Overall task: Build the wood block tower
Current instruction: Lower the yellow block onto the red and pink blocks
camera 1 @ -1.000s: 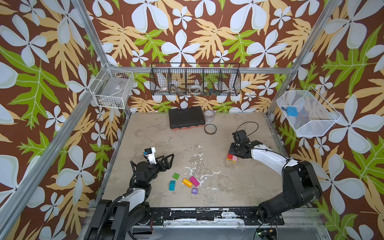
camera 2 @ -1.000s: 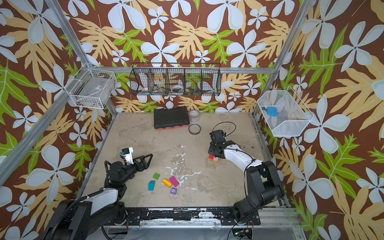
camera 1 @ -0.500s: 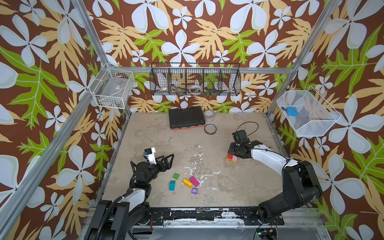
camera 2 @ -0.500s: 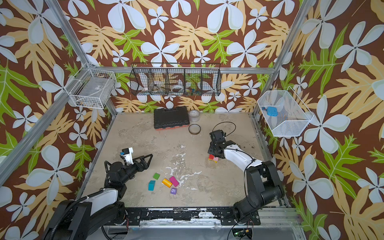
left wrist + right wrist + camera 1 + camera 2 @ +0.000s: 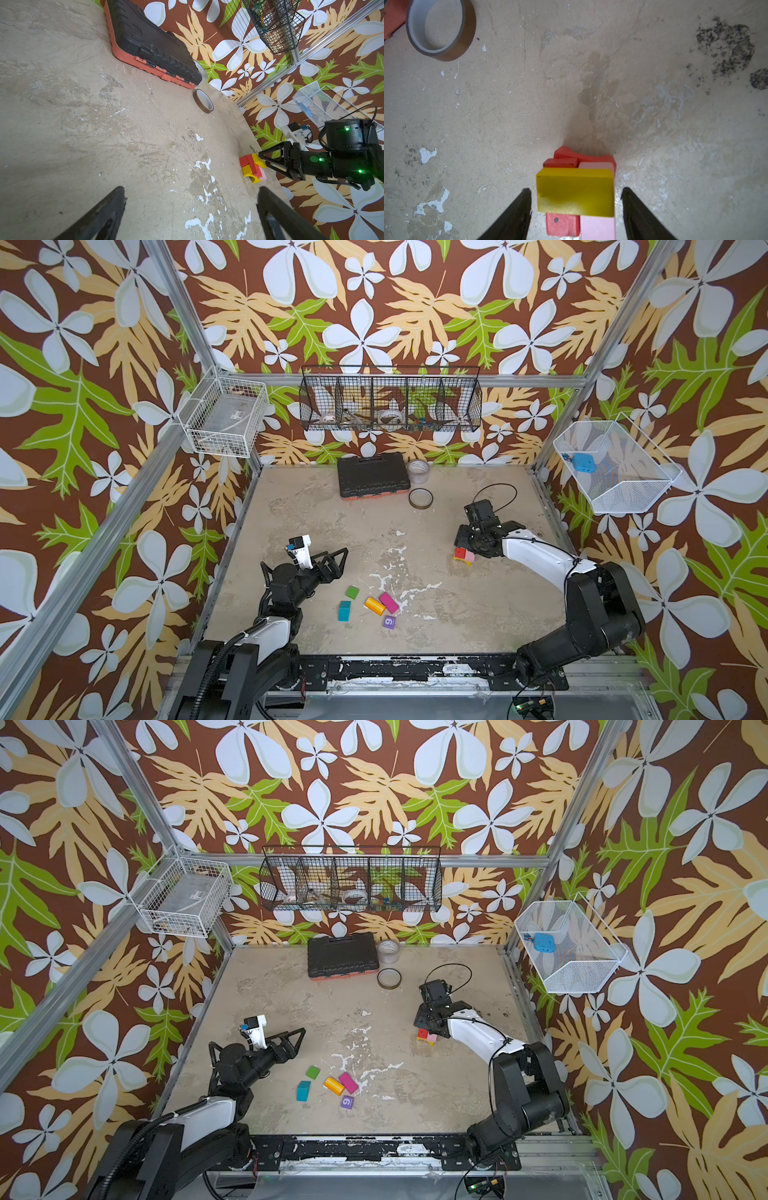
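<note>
1. The tower (image 5: 463, 556) stands on the table (image 5: 316, 506), at about 3 o'clock from the table's middle in both top views.
2. In the right wrist view, its top is one yellow block (image 5: 571, 199). Under that lie one red block (image 5: 562, 225) and one pink block (image 5: 598, 228), side by side. One more red piece (image 5: 571, 154) shows lower down. I cannot count the rest of the stack.
3. The right gripper (image 5: 575, 189) is at the top of the tower. Its two jaws are apart, one on each side of the yellow block, with a small gap on both sides. It grips nothing.
4. Five loose blocks lie close together at about 6 o'clock. There is one green block (image 5: 352, 592), one teal block (image 5: 344, 610), one orange block (image 5: 375, 606), one magenta block (image 5: 389, 603) and one purple cube (image 5: 389, 622) with a white digit.
5. The left gripper (image 5: 341, 561) is at about 9 o'clock. Its jaws are spread wide and hold nothing. It is near the green block but not touching it.
6. At 12 o'clock lies one black case (image 5: 371, 480). Two tape rolls sit just beside it, toward 1 o'clock: one pale roll (image 5: 417, 470) and one brown roll (image 5: 420, 498).
</note>
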You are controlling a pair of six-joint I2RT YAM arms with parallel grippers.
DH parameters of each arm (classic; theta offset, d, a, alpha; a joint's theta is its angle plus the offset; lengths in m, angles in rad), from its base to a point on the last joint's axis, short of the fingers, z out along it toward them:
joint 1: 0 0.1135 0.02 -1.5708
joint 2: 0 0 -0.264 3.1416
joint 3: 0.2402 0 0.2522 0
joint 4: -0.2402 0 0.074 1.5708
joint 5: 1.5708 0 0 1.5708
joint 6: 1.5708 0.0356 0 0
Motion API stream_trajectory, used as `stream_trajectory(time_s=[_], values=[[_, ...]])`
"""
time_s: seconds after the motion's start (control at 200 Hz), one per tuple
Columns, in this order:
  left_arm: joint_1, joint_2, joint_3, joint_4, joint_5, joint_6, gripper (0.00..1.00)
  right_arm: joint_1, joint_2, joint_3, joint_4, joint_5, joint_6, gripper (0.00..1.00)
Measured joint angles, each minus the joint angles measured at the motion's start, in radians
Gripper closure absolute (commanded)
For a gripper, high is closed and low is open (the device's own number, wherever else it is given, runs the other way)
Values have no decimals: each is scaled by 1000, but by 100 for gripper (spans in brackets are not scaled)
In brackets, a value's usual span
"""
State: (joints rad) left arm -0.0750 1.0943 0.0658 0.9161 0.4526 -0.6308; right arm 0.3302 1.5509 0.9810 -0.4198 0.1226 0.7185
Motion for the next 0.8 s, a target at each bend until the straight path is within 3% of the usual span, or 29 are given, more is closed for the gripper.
stream_trajectory(time_s=[0.246,0.496,0.802], values=[[0,0,0,0,0,0,0,0,-12,-19,5,-1,0,30],[0,0,0,0,0,0,0,0,3,-19,18,-14,-5,20],[0,0,0,0,0,0,0,0,43,-8,34,-13,-12,17]])
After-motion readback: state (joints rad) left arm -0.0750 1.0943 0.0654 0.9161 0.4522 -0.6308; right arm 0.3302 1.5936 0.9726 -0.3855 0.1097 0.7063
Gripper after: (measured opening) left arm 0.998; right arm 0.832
